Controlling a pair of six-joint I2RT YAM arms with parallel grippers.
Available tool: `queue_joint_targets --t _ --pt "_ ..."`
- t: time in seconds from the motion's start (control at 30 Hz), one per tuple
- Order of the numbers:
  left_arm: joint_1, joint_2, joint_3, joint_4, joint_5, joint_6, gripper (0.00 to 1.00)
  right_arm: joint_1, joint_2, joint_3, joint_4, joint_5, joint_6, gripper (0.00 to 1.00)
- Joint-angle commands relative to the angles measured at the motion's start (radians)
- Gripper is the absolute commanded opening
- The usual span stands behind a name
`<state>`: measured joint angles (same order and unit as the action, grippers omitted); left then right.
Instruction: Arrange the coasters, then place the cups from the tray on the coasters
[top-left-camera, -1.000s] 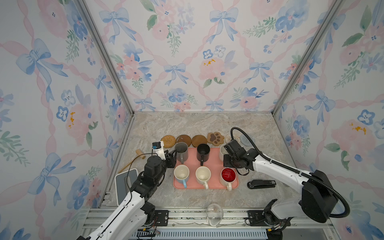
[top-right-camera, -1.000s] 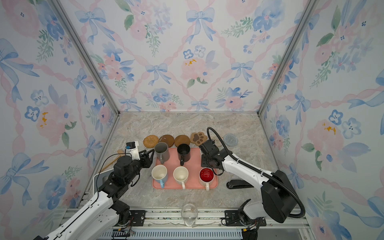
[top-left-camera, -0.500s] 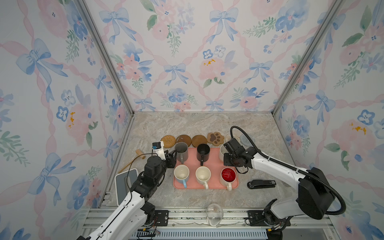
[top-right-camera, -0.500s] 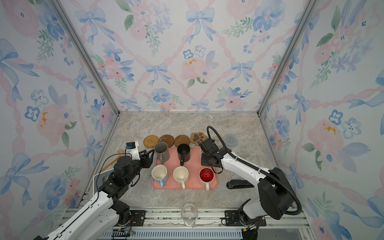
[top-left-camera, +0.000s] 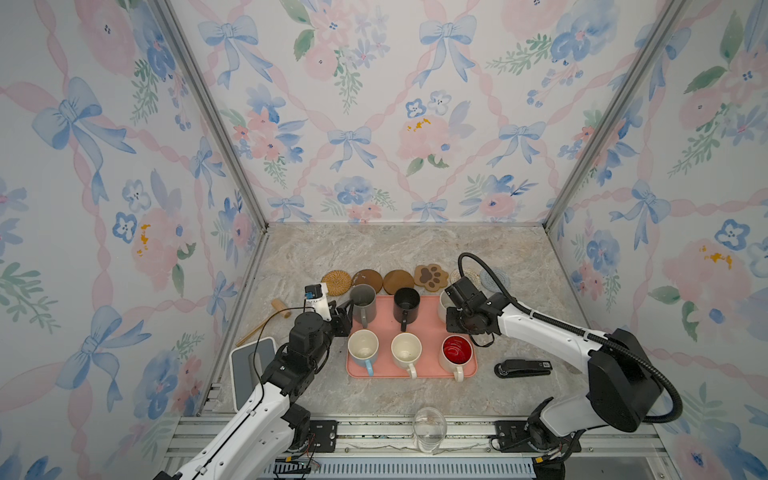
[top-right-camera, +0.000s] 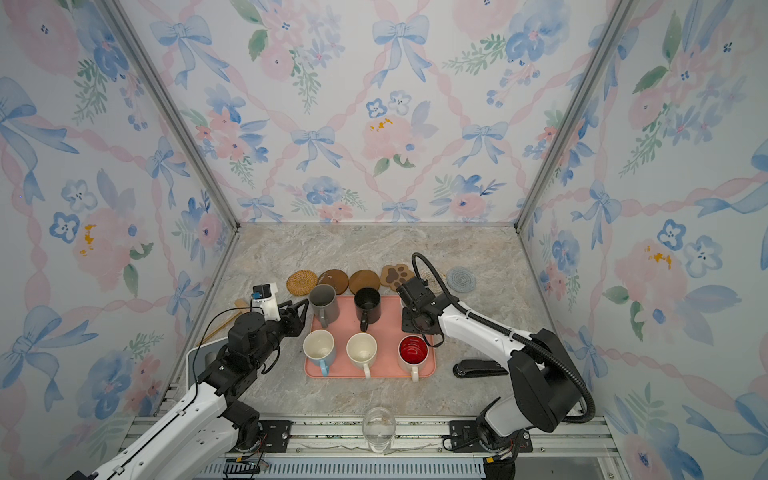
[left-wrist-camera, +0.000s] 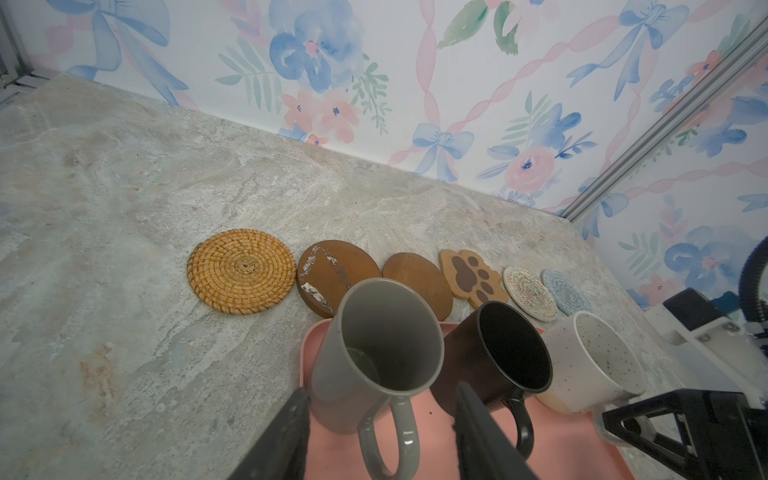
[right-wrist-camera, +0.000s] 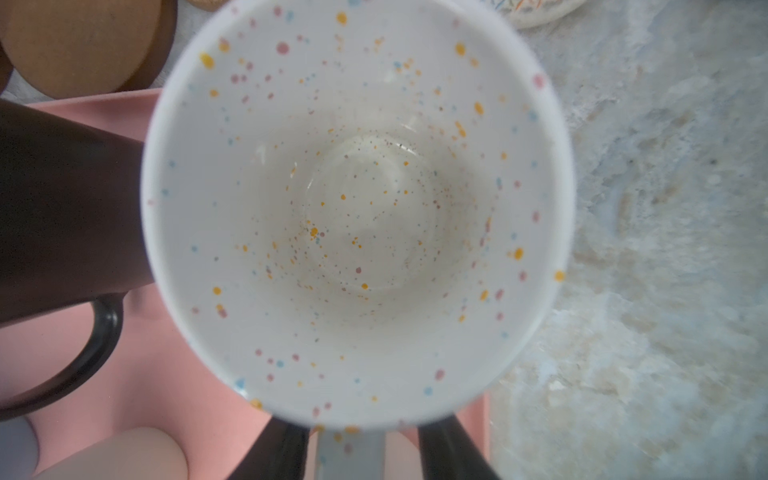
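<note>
The right tool (right-wrist-camera: 363, 436), jaws apart astride the handle (right-wrist-camera: 349, 457) of the speckled cup (right-wrist-camera: 357, 208) just ahead of it on the tray (right-wrist-camera: 166, 374), needed to close squarely on it before lifting straight up.

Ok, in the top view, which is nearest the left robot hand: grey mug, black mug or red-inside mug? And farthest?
1. The grey mug, right beside the left gripper, at the tray's far-left corner.
2. The black mug, far middle of the tray.
3. The red-inside mug, near-right corner.
</note>
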<state>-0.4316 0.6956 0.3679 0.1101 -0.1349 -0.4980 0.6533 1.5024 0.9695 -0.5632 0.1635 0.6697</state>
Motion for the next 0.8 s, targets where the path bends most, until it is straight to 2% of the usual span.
queue_joint_targets --t 0.0,0.4,0.77 --pt "-0.003 -0.001 -0.013 0.027 -0.009 0.021 0.52 -0.009 0.017 0.033 0.000 -0.001 -0.002 0.43" --pt "-0.002 -0.018 -0.018 0.026 -0.013 0.019 0.52 -0.016 0.025 0.038 0.005 0.004 -0.006 0.27" --pt "-0.002 -0.039 -0.022 0.021 -0.022 0.020 0.52 -0.022 0.038 0.039 0.006 0.008 -0.004 0.24"
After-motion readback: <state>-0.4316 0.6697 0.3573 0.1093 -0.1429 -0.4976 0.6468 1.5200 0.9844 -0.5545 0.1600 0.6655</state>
